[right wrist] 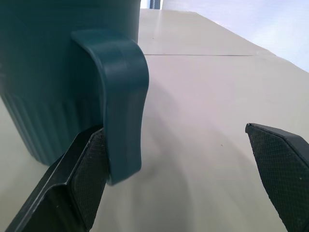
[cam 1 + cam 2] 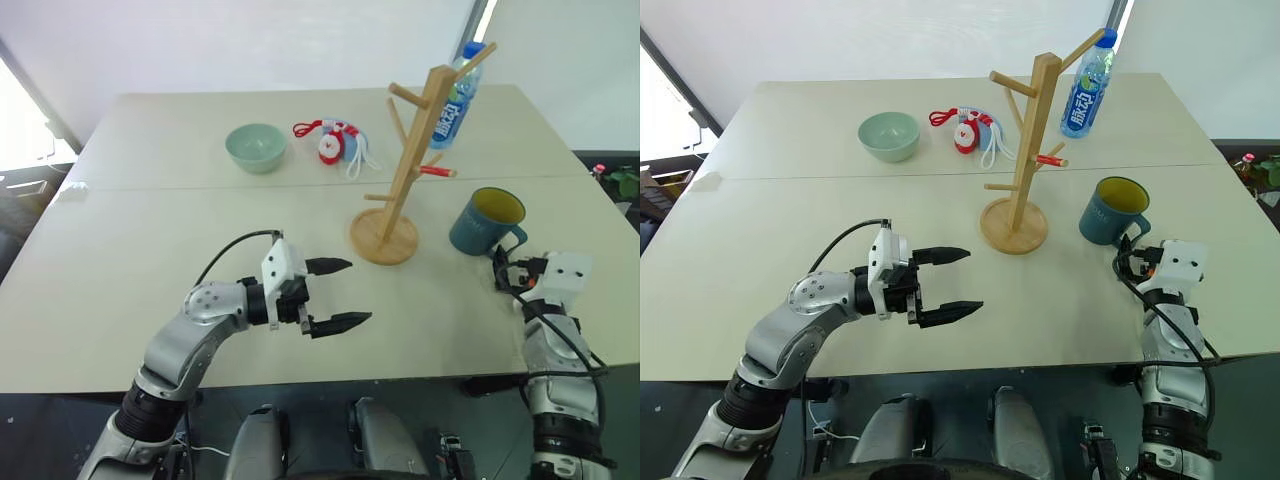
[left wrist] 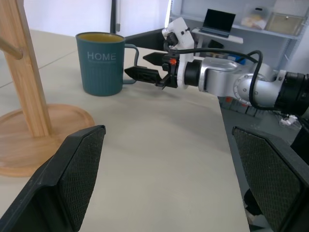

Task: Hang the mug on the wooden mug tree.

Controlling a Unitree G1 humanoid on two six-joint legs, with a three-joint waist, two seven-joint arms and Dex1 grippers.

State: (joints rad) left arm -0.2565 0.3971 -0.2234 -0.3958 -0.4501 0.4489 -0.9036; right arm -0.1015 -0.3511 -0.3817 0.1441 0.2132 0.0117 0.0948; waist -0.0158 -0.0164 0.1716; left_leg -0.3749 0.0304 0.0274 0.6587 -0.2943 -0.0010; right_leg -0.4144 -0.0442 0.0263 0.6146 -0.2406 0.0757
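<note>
The mug stands upright on the pale surface, just right of the mug tree and apart from it, its handle turned toward the right claw — that claw is level with its fingers spread wide, one finger at the handle's lower edge, the other well clear, nothing pinched. The left claw hovers over the middle of the surface, pointing right, past the front of the tree's base, fingers spread and empty. Behind the tree are a green bowl, a red and white trinket and a bottle — all at the far side
</note>
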